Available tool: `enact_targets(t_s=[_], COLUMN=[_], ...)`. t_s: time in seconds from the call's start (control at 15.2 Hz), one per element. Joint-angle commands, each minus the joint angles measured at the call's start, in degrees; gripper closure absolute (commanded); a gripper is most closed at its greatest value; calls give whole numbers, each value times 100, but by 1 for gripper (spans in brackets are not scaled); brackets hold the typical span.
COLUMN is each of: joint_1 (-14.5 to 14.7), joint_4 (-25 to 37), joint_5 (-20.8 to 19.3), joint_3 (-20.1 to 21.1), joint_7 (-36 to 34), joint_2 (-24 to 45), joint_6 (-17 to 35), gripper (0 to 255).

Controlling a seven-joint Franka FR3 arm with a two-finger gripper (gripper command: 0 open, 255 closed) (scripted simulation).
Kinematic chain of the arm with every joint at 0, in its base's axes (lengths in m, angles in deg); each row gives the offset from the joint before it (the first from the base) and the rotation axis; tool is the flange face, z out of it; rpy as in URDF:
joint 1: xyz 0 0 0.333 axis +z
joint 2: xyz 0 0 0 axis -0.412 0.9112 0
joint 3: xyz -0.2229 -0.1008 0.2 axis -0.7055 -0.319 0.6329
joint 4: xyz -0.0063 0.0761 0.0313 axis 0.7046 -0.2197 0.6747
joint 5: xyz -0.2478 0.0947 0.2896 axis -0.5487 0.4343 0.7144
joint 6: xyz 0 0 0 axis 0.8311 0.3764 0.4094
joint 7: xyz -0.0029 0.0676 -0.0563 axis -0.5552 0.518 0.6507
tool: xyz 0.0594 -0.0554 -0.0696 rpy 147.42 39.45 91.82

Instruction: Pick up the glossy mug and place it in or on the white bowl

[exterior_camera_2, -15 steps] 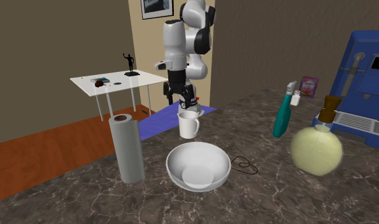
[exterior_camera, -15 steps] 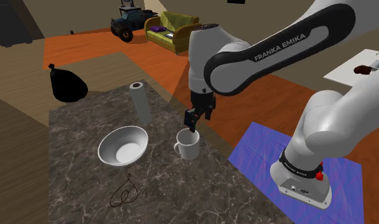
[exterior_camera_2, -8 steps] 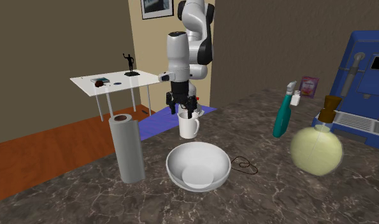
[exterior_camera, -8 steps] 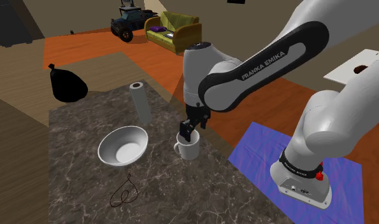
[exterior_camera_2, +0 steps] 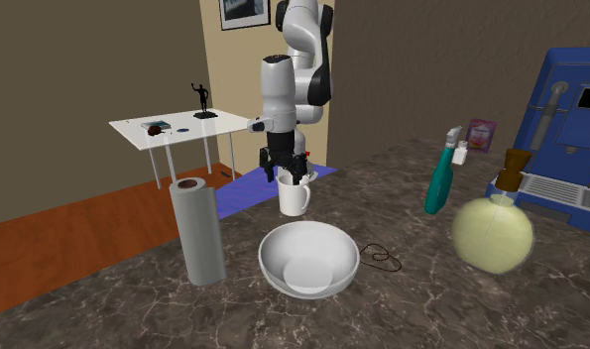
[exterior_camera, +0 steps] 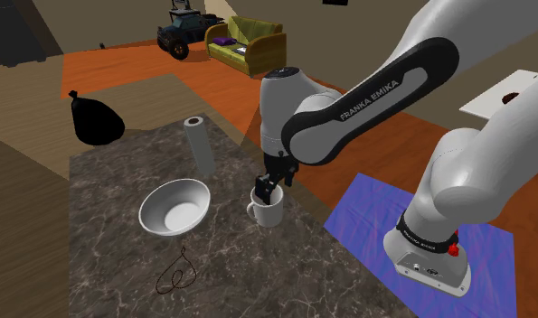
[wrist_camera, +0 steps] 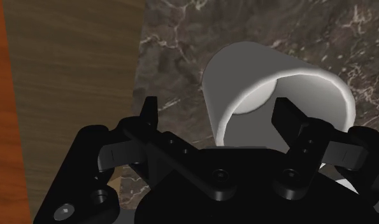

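A white glossy mug (exterior_camera: 269, 214) (exterior_camera_2: 295, 199) stands upright on the dark marble counter (exterior_camera: 113, 181), its handle turned toward the white bowl (exterior_camera: 152, 204) (exterior_camera_2: 280, 249). The bowl lies just beside it, at the shoulder view's left. My black gripper (exterior_camera: 265, 191) (exterior_camera_2: 286, 176) is open and down at the mug's rim. In the wrist view the mug (wrist_camera: 245, 70) stands below the gripper (wrist_camera: 218, 118). Its near wall lies between the two fingers, one over the opening and one outside. The fingers do not touch the wall.
A grey paper towel roll (exterior_camera: 200, 144) (exterior_camera_2: 197, 231) stands behind the bowl. A thin wire loop (exterior_camera: 176, 271) lies near the counter's front. A teal spray bottle (exterior_camera_2: 444, 174), a pale yellow flask (exterior_camera_2: 492, 234) and a blue machine (exterior_camera_2: 565, 119) stand at the second exterior view's right.
The gripper has come down from above the mug to its rim, staying open. The mug and bowl have not moved.
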Motion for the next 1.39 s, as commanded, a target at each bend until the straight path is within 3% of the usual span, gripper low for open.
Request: enact_targets(t_s=[0.0,0.07,0.13,0.73,1.32], joint_1=[0,0,0,0,16], joint_4=[0,0,0,0,369], joint_5=[0,0,0,0,-17], joint_3=[0,0,0,0,-130], joint_7=[0,0,0,0,9], joint_2=[0,0,0,1,-485], joint_6=[0,0,0,2,-849], gripper=[0,0,255,255,255])
